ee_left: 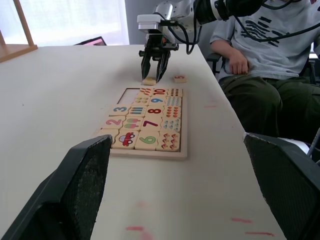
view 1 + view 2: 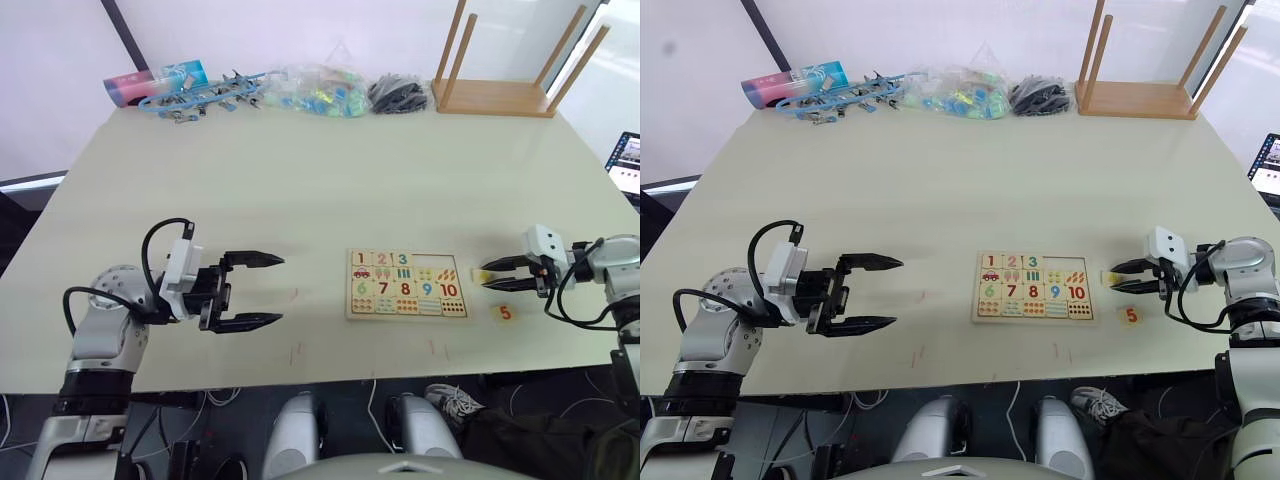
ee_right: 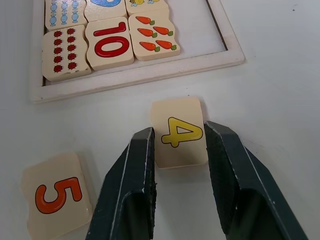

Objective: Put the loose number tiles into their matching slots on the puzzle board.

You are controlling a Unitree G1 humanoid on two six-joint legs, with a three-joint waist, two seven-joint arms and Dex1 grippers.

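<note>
puzzle board, loose 4 tile, 5 tile

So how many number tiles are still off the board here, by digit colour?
Yellow digit: 1, the 4 tile, lying between the right gripper fingers.
Orange digit: 1, the 5 tile, beside the puzzle board.
Total: 2

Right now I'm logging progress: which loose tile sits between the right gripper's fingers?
The yellow 4 tile, flat on the table between the right gripper's fingers. The orange 5 tile lies off to the side, outside them.
</note>
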